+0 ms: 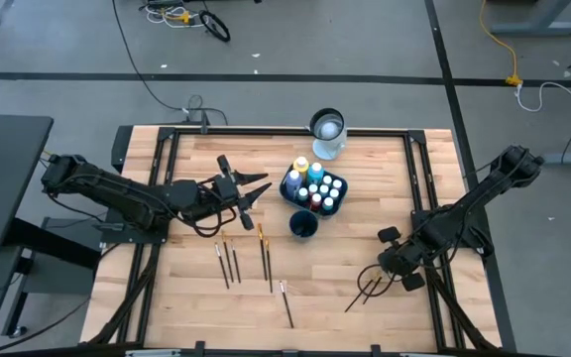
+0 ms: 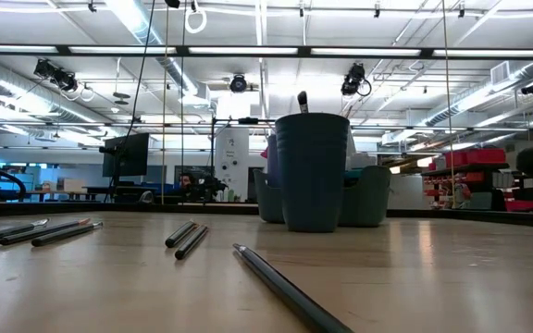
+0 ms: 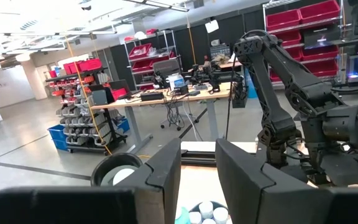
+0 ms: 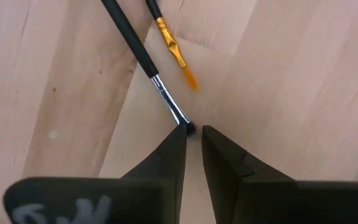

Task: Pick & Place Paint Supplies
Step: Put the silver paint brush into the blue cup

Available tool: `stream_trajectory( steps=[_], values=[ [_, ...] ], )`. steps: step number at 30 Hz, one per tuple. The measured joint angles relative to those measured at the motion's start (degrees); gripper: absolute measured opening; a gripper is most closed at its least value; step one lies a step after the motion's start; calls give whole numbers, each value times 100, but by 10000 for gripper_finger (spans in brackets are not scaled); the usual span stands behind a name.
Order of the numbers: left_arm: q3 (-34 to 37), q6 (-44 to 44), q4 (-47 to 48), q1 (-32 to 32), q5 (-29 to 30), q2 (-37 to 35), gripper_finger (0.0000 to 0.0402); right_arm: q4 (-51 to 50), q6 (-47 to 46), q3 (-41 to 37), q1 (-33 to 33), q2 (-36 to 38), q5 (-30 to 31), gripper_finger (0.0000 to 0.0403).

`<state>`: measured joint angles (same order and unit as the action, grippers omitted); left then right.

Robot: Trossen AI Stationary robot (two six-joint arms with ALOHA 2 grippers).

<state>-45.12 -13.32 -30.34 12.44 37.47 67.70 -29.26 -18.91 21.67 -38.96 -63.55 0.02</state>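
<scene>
Down at the tabletop's [image 1: 365, 188] near right, the right end effector [image 4: 192, 132] has its fingers nearly together, tips at the bristle end of a silver-ferruled brush [image 4: 143, 62], with an orange-tipped brush [image 4: 171, 48] just beside. The left end effector [image 1: 251, 190], fingers slightly apart and empty, hangs left of the tray of paint bottles [image 1: 315, 187]. A dark cup [image 1: 303, 224] stands nearer, the glass jar [image 1: 327, 132] farther, and loose brushes [image 1: 231, 260] lie scattered at mid-table.

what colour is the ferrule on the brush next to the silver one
Gold, with orange bristles; the right wrist view shows it best.
</scene>
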Motion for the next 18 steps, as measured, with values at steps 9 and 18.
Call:
stream_trajectory(
  steps=[9, 18],
  values=[
    [0, 0, 1, -2, 0, 0, 109, -63, -48, 264, -9, 166, -64, 55],
    [0, 0, 2, 0, 0, 0, 109, -14, -265, 262, -7, 164, 27, 55]
  ],
)
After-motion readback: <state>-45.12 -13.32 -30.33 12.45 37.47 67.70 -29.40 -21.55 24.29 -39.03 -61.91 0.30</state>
